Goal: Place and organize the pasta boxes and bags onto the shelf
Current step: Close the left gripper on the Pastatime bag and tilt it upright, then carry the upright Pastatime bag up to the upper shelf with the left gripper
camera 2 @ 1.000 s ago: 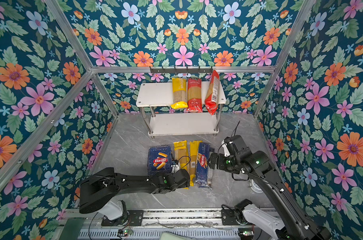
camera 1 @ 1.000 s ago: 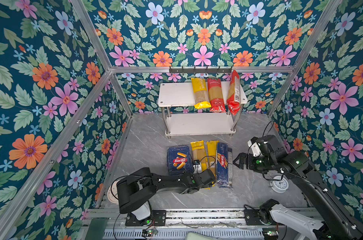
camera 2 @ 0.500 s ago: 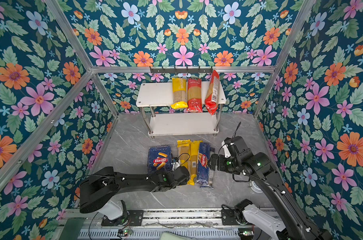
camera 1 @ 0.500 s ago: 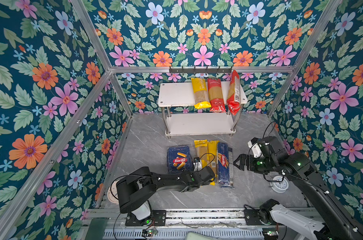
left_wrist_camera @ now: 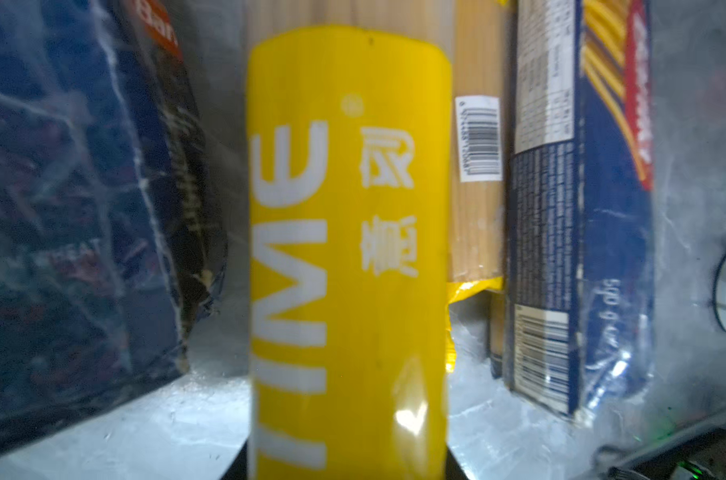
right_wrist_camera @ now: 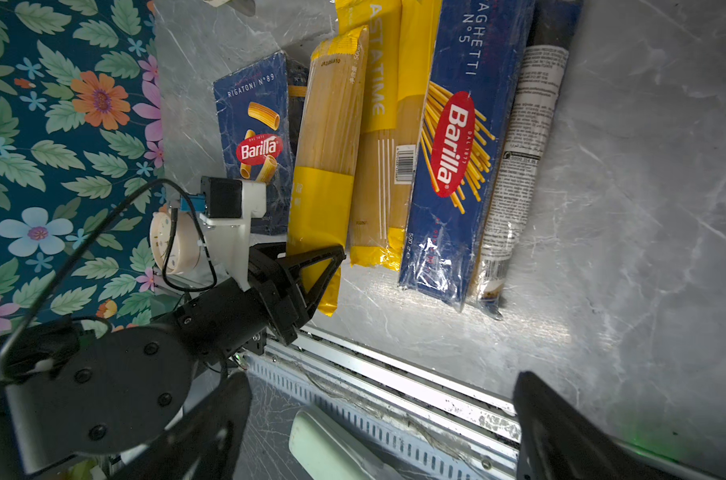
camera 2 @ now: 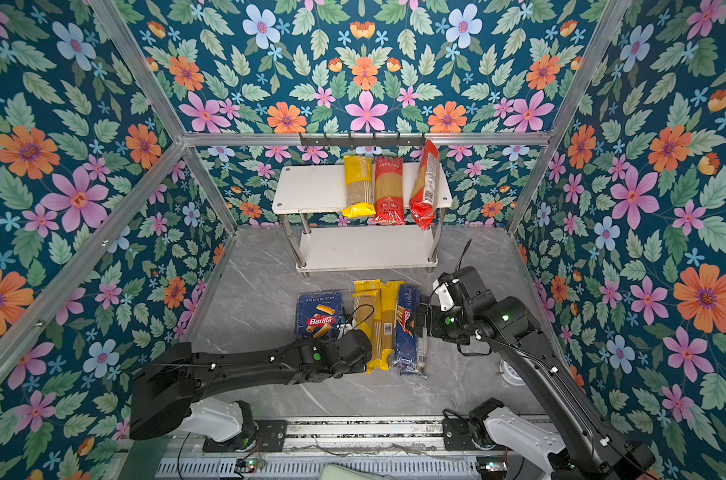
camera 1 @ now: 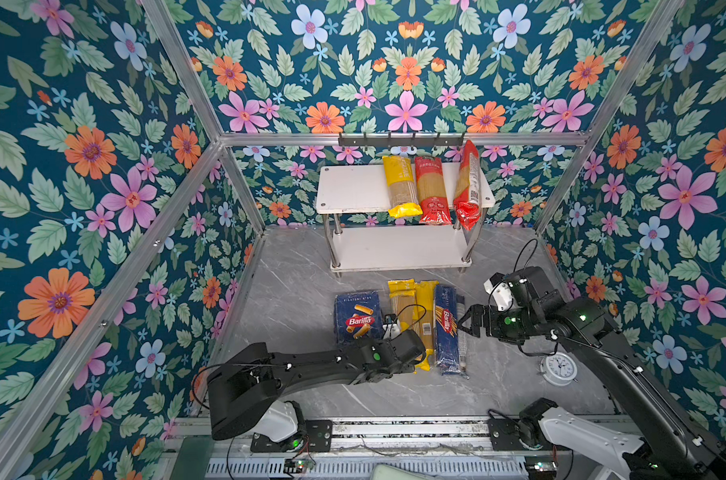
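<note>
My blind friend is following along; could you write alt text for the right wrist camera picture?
The left end effector grips one end of a yellow spaghetti bag on a grey marble table. Beside it lie a blue Barilla rigatoni box, two more yellow bags, a blue Barilla spaghetti bag and a clear bag.

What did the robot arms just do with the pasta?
The left tool closed on the near end of the yellow bag, which slid a little rightward. The right tool stayed open near the blue bag. The blue box and the shelf with its three bags stayed put.
</note>
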Controlling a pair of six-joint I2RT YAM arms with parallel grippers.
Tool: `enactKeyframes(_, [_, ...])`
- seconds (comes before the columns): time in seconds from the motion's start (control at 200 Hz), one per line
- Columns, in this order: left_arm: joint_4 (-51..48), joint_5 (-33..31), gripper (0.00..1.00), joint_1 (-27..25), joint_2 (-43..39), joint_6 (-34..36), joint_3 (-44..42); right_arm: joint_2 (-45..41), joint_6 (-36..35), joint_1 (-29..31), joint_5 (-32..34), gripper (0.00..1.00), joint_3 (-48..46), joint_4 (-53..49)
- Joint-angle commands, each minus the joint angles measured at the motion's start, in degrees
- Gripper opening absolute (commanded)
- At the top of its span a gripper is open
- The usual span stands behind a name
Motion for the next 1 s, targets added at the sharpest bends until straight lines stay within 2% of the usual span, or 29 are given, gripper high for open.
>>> enactKeyframes(0.0, [-0.6, -4.6, 0.00, 0.0, -2.5, 2.8, 1.5, 1.1, -0.9, 0.1, -3.2, 0.99, -0.7, 3.0])
enactKeyframes(0.185, [-9.6, -8.4, 0.00, 0.1, -8.3, 5.1, 6.3, 2.1, 0.2, 0.0, -5.5, 0.99, -2.0, 7.6])
enactKeyframes(0.455, [-22.8, -14.8, 0.00, 0.1, -15.3, 7.6, 16.7, 5.6, -1.9, 0.1, -7.4, 0.99, 0.1, 9.8])
enactKeyframes(0.8, [-34.0, -20.9, 0.00, 0.1, -14.2, 11.0, 32.3, 10.9, -3.6, 0.9, -8.3, 0.99, 3.2, 10.9])
enactKeyframes(0.995, [-39.1, -24.6, 0.00, 1.0, -11.6, 13.2, 41.7, 11.8, -4.7, 2.1, -6.6, 0.99, 10.3, 9.6])
